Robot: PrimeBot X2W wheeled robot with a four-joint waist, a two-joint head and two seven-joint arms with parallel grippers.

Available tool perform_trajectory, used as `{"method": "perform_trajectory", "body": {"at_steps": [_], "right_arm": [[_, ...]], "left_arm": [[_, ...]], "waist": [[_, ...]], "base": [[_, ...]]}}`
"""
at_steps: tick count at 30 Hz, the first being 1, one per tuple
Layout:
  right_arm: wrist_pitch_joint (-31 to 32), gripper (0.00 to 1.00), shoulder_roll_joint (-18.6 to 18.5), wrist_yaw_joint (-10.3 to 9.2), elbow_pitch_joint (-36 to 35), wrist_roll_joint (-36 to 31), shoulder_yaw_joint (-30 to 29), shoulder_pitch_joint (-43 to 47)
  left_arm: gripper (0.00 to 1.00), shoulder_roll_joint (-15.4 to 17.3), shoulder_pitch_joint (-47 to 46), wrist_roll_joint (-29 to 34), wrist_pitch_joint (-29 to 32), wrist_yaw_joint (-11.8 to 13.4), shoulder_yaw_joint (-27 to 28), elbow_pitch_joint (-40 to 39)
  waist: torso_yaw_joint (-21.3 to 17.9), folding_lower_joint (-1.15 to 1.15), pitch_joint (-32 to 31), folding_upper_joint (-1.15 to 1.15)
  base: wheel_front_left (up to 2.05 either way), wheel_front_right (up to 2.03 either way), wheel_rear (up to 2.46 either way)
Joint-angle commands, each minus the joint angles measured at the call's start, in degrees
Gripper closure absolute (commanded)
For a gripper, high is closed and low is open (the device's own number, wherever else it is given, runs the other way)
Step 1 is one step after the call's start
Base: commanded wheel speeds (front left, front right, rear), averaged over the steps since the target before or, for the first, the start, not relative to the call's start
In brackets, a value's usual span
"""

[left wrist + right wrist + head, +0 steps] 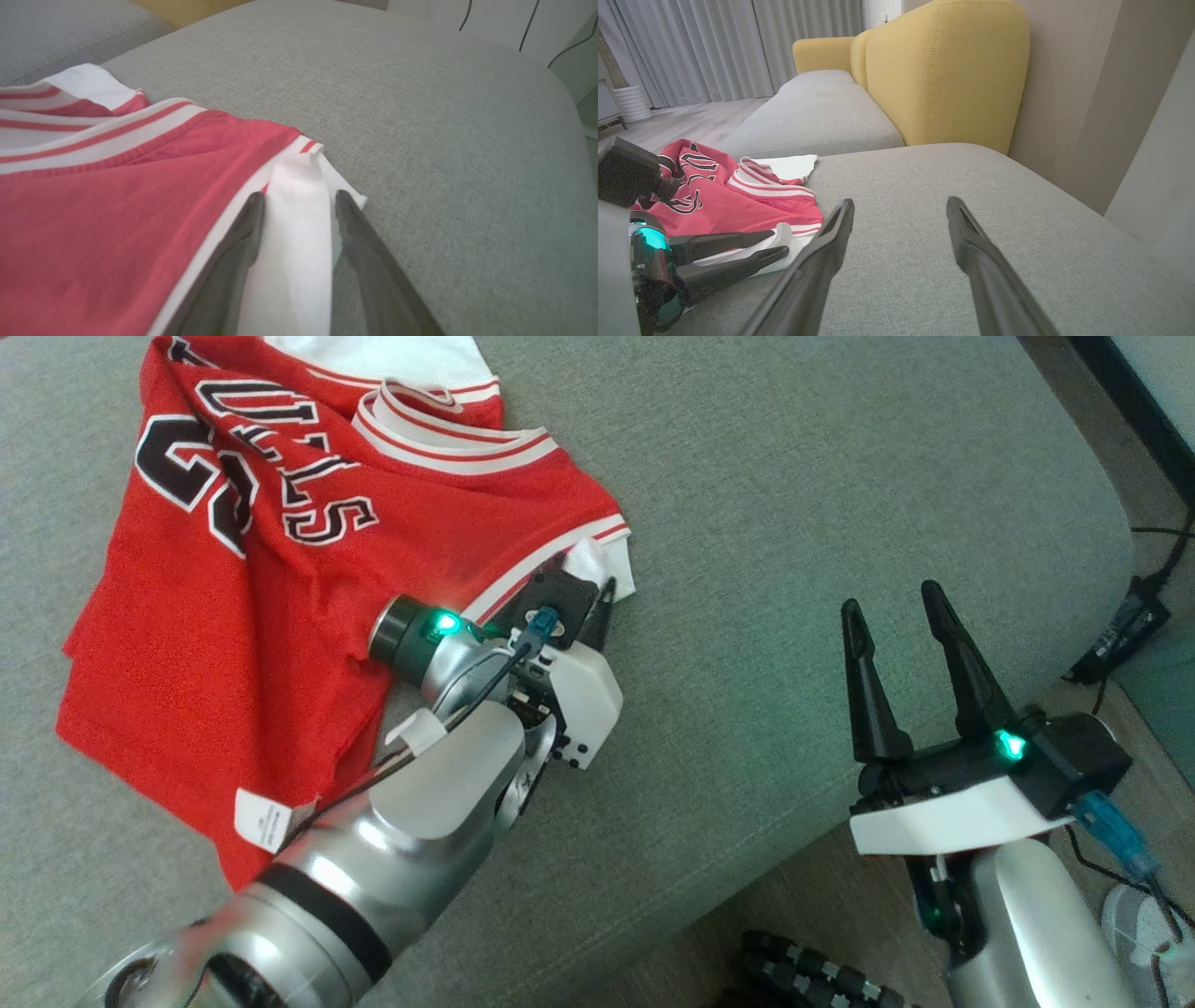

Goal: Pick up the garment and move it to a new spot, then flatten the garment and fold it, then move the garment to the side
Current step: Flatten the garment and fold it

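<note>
Dark fingers of the left gripper (pixel 299 196) straddle the white corner of a red jersey (pixel 233 644), spread apart and not yet pinching it. The jersey lies crumpled at the upper left of the frame on a grey sofa cushion (pixel 747 504). At lower right, the right gripper (pixel 889 599) hangs spread wide, holding nothing.

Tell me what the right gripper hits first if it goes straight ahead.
The right gripper points across the grey cushion toward the yellow sofa back, probably the first thing, unless it runs low and grazes the cushion first.
</note>
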Motion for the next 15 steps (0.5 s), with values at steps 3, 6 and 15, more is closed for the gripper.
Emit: {"method": "perform_trajectory", "body": {"at_steps": [3, 6, 15], "right_arm": [[-0.37, 0.00, -0.22, -0.04, -1.80, 0.48, 1.35, -1.18], [-0.37, 0.00, -0.22, -0.04, -1.66, 0.56, 1.34, -1.02], [-0.37, 0.00, -0.22, -0.04, -1.04, 0.43, 0.85, -0.22]], "left_arm": [[1.00, -0.23, -3.87, -0.82, -0.38, 0.53, 0.17, -0.52], [1.00, -0.23, -4.06, -1.31, -0.64, 0.43, -0.46, -0.40], [1.00, -0.23, -1.23, -5.87, 1.42, -1.98, -5.26, -7.47]], "waist": [[-0.13, 0.00, -0.03, 0.00], [-0.11, 0.00, -0.20, 0.00], [0.61, 0.00, -1.60, 0.00]], "base": [[0.00, 0.00, 0.00], [0.00, 0.00, 0.00], [0.00, 0.00, 0.00]]}}
